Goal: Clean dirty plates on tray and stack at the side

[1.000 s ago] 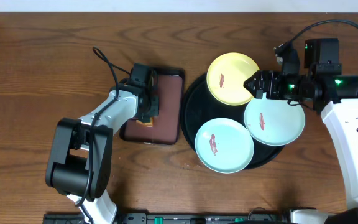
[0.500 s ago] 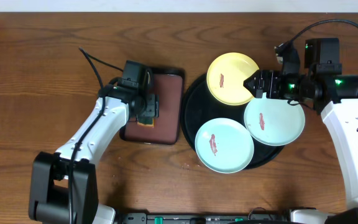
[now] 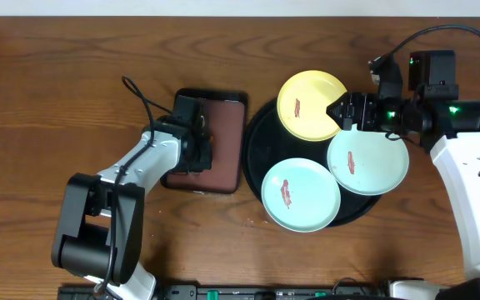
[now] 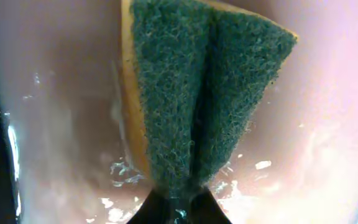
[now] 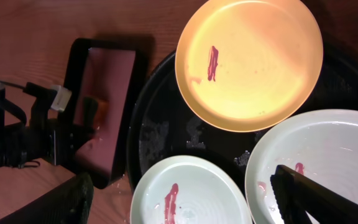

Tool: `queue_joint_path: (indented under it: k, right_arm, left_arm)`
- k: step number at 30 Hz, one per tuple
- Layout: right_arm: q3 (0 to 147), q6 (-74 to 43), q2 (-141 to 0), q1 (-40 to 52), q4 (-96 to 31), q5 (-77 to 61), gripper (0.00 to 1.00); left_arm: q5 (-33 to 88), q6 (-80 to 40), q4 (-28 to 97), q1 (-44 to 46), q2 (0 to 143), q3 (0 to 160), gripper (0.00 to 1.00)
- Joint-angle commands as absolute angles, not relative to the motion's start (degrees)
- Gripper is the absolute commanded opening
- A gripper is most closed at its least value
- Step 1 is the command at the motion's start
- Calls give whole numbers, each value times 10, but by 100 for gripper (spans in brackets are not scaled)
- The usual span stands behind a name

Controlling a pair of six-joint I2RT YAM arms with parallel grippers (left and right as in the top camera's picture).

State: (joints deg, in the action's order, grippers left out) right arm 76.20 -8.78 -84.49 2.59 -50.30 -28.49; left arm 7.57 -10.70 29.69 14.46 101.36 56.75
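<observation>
Over at the left, the left hand [image 3: 197, 143] was down in the brown tray [image 3: 223, 142], pinched shut on a sponge [image 4: 191, 93]. The wrist view showed the green scouring face folded into a crease between the fingertips, yellow foam showing along one edge, and a wet sheen on the tray floor around it. I judged the step to be scrubbing the brown tray with the sponge. To do it well, the pinch needed to hold while the arm rubbed the sponge over the tray floor.

Just to the right sat the big black tray [image 3: 255, 133] with all three plates on it, none cleaned or stacked yet. The yellow plate [image 3: 311, 104] lay at the back, one green plate [image 3: 301, 194] at the front and the other green plate [image 3: 367, 162] on the right, overhanging the rim. Each carried a red smear [image 3: 287, 193]. The front green plate looked the nearest target, and the scouring face ought to land flat on the mark.

Farthest right, the right hand [image 3: 346, 112] hovered wide apart where the yellow plate and the right green plate met, gripping nothing. It would serve best steadying a plate's edge, since a light plate on a wet, glossy tray would likely skate under the sponge.
</observation>
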Motion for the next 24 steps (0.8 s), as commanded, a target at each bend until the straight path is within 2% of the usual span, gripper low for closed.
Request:
queue_joint_path:
  k: [1,2,3,4,5,6,8,14,17,20,22,24]
  right_arm:
    - [775,-98,-841,31,-502,-285,91]
    - [775,-98,-841,31,-502,-285,91]
    - [775,-98,-841,31,-501,-285,91]
    - [775,-98,-841,31,-501,-285,91]
    - [775,-98,-841,31,-500,-285,91]
    - [775,-98,-841,31,-499,-285,91]
    - [775,-98,-841,31,-497,-285,91]
    - [775,-98,-841,31,-490,-278,91]
    - [775,-98,-841,31,-491,-270,91]
    - [775,-98,-841,31,-491,-270,91]
    - [775,-98,-841,31,-491,-270,91]
    - [775,-98,-841,31,-491,-270,91]
  left_arm:
    - [99,-110,321,145,1012,586,8]
    - [99,-110,329,145,1006,596,8]
    - [99,-110,337,145,999,606,24]
    - [99,-110,341,145,992,615,52]
    - [99,-110,343,145,985,621,62]
    - [98,-110,342,145,978,625,69]
    - [98,-110,326,145,966,626,75]
    - [76,-110,288,146,984,617,74]
    - [76,-113,287,146,1021,611,56]
    - [87,-114,288,152,1047,611,43]
    - [88,-114,288,158,1060,611,29]
    - [88,-114,288,165,1068,611,19]
